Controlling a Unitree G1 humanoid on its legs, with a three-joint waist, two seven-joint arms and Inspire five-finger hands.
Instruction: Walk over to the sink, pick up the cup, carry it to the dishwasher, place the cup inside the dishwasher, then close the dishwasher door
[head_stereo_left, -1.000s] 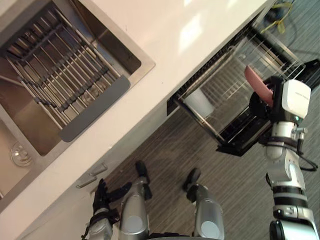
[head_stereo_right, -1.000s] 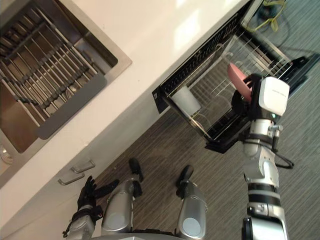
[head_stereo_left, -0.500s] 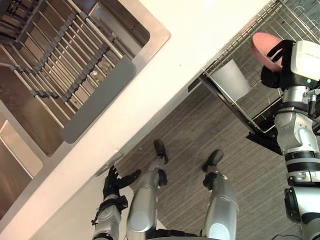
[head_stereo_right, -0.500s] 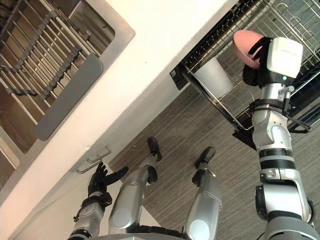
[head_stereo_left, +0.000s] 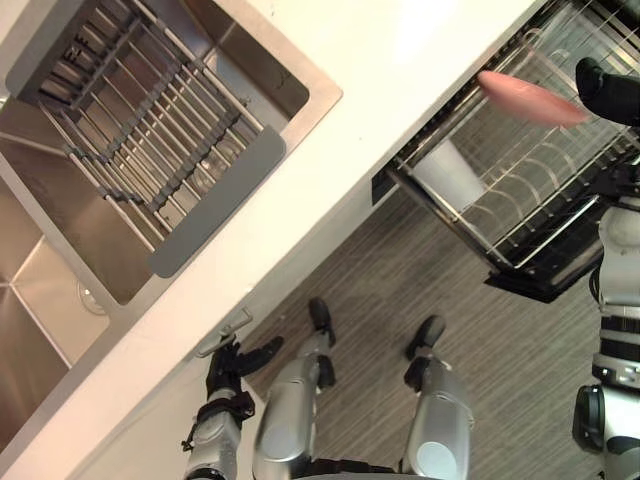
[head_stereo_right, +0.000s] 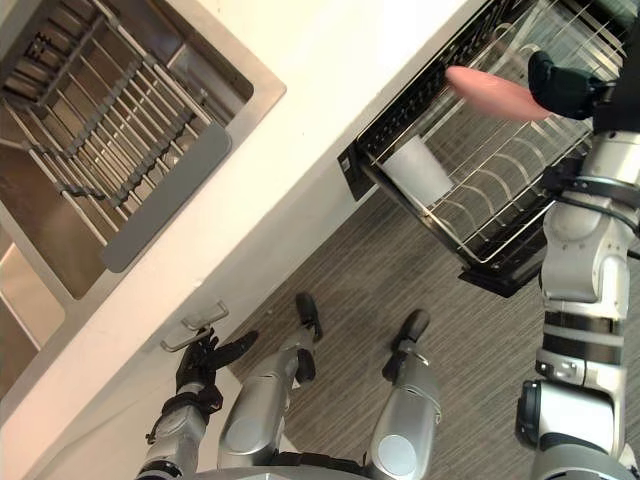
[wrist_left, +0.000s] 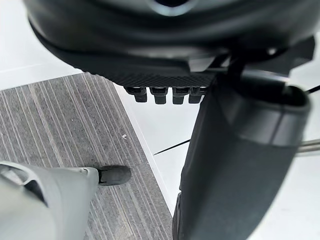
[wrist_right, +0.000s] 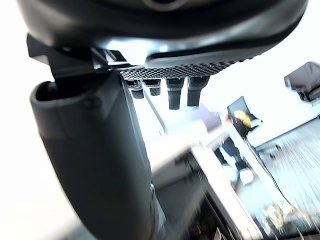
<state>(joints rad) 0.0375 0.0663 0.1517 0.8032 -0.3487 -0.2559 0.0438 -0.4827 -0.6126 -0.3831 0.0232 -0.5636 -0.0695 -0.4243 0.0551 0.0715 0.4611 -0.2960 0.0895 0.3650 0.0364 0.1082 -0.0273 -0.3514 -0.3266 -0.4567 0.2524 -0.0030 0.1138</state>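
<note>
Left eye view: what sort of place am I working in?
Most likely a home kitchen: a steel sink set in a pale counter, and a pulled-out dishwasher rack holding a white cup.

The two head eyes are looking steeply down from just above the worktop (head_stereo_left: 380, 90), set slightly apart and sharing the sink (head_stereo_left: 60, 290), the open dishwasher rack (head_stereo_right: 500, 180) and the striped floor (head_stereo_left: 450, 290). Each wrist camera is peering along its own palm from very close: the left robot hand (wrist_left: 235, 165) is hanging over floor beside a white cabinet front (wrist_left: 160, 125), and the right robot hand (wrist_right: 95, 150) is facing blurred surroundings.
</note>
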